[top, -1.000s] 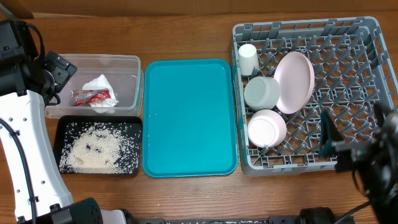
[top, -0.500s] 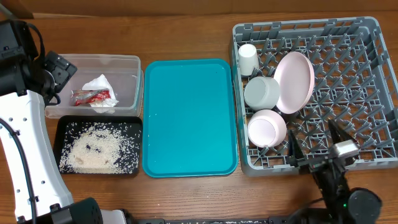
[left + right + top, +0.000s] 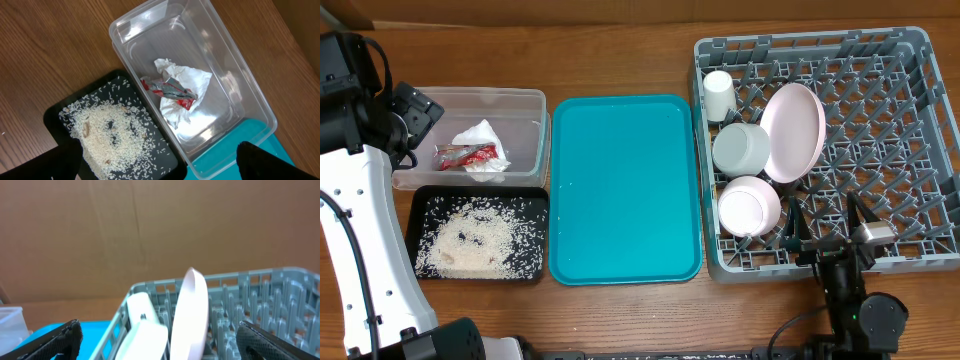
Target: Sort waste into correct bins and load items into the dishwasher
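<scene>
Overhead, the dish rack (image 3: 910, 60) holds the cup (image 3: 719, 93), two bowls (image 3: 740, 148) and the plate (image 3: 793, 131) on edge, with the right gripper (image 3: 823, 228) spread at its near edge. The left wrist view shows the left gripper (image 3: 157, 150) wide apart and empty above the napkin (image 3: 182, 87) and wrapper (image 3: 170, 90) in the clear tub (image 3: 250, 95), and rice (image 3: 110, 135) in the black tray (image 3: 50, 112). The right wrist view shows the fingers (image 3: 62, 337) parted, facing the racked plate.
</scene>
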Available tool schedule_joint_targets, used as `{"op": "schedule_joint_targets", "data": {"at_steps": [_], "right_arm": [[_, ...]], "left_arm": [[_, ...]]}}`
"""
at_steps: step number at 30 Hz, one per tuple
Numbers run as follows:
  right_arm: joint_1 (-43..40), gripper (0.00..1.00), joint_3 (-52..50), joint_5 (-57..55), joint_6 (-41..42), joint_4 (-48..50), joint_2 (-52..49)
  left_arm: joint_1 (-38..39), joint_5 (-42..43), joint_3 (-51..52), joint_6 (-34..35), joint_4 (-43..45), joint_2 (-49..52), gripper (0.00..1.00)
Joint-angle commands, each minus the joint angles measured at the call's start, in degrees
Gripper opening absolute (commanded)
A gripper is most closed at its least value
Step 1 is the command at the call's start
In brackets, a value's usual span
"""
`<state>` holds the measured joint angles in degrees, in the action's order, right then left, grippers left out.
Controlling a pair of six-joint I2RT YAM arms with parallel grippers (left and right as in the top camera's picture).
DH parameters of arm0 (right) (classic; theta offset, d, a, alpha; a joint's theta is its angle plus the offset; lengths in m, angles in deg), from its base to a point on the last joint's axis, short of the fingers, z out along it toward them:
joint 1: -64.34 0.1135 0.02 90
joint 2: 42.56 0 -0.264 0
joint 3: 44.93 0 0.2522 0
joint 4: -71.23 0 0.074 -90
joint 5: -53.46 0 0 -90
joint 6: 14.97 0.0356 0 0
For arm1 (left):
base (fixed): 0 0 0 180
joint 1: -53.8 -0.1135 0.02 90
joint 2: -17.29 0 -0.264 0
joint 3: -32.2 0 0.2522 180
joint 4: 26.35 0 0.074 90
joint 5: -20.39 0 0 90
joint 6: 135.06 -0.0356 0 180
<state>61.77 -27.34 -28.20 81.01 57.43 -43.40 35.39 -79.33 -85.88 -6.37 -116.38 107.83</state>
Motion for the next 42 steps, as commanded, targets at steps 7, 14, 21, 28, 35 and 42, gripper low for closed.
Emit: {"op": "schedule_joint_targets", "data": {"at_steps": [7,14,21,28,35,42], "right_arm": [[1.0,1.00,-3.4,-1.2,1.5,-1.7,0.7],[1.0,1.00,-3.4,-1.2,1.6,-4.1,0.7],[1.0,1.00,-3.4,-1.2,1.5,-4.0,0.7],[1.0,1.00,-3.4,-1.2,1.6,-4.0,0.7],[1.0,1.00,-3.4,-1.3,1.6,-4.0,0.7],[1.0,1.00,-3.4,-1.3,1.5,-4.0,0.7]], "left_arm": [[0.1,-0.8,-0.4,0.5,0.1,0.1,1.00],[0.1,-0.8,-0.4,0.5,0.0,0.1,1.00],[0.1,-0.8,-0.4,0.5,0.0,0.1,1.00],[0.1,-0.8,-0.4,0.5,0.0,0.1,1.00],[0.1,-0.8,-0.4,0.5,0.0,0.1,1.00],[0.1,-0.8,-0.4,0.5,0.0,0.1,1.00]]}}
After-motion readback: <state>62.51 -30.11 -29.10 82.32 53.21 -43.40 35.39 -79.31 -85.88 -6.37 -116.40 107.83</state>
